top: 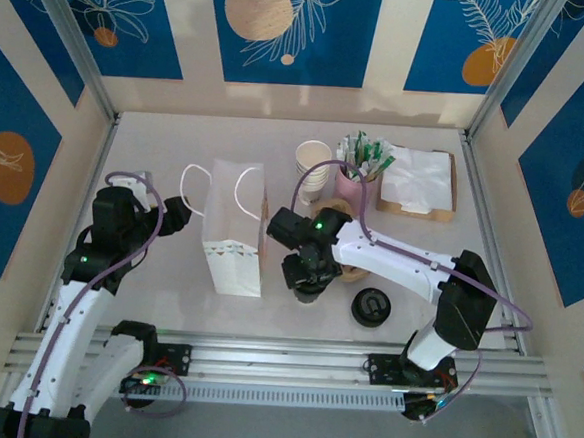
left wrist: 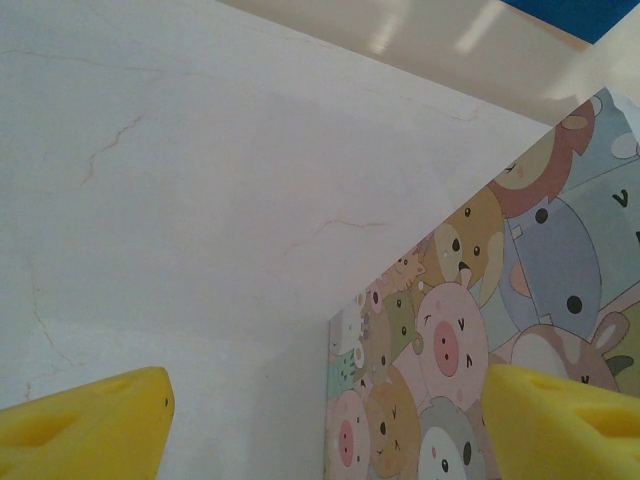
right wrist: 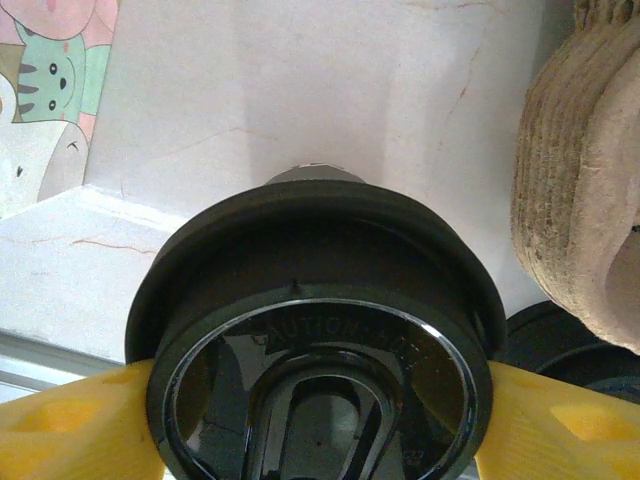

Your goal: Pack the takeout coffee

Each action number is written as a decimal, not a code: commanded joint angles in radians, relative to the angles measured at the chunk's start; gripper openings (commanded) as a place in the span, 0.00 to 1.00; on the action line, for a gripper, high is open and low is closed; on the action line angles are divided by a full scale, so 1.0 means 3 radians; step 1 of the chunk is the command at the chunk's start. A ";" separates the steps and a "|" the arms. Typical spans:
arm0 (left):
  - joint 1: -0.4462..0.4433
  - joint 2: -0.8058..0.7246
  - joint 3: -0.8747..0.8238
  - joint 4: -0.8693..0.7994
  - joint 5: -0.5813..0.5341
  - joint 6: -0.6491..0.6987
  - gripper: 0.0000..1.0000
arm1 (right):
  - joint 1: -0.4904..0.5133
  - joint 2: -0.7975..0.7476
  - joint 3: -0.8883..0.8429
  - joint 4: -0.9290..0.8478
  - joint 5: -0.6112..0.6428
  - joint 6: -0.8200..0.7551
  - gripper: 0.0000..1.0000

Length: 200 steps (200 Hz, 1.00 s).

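The takeout coffee (right wrist: pixel 320 330) is a cup under a round black lid, seen from above between my right gripper's yellow fingers (right wrist: pixel 70 420), which press on both sides of the lid. In the top view my right gripper (top: pixel 309 280) stands over the coffee in the middle of the table, just right of the white paper bag (top: pixel 233 230). My left gripper (top: pixel 179 214) sits left of the bag, open, its yellow fingers (left wrist: pixel 90 420) wide apart with nothing between them. The bag's cartoon-animal side (left wrist: pixel 470 330) lies ahead of it.
A moulded pulp carrier (right wrist: pixel 580 200) sits right of the coffee, and a loose black lid (top: pixel 371 307) lies near the front rail. At the back are stacked lidless cups (top: pixel 313 165), a pink pot of sachets (top: pixel 355 178) and napkins on a tray (top: pixel 417 183).
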 commanded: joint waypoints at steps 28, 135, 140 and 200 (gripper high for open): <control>0.0041 0.0011 -0.0032 0.0036 0.0021 -0.0026 0.81 | 0.0013 0.0272 -0.0221 -0.0403 0.0174 0.0074 0.66; 0.0035 0.0014 -0.0032 0.0031 0.0016 -0.0026 0.80 | -0.0055 0.0176 -0.0278 -0.0174 -0.0165 -0.0099 0.59; 0.0034 0.0022 -0.0034 0.0031 0.0016 -0.0026 0.80 | -0.0072 0.0129 -0.0303 -0.0102 -0.0244 -0.0104 0.58; 0.0035 0.0018 -0.0032 0.0041 0.0030 -0.0031 0.80 | -0.0052 0.0205 -0.0220 -0.0456 0.0140 -0.0013 0.54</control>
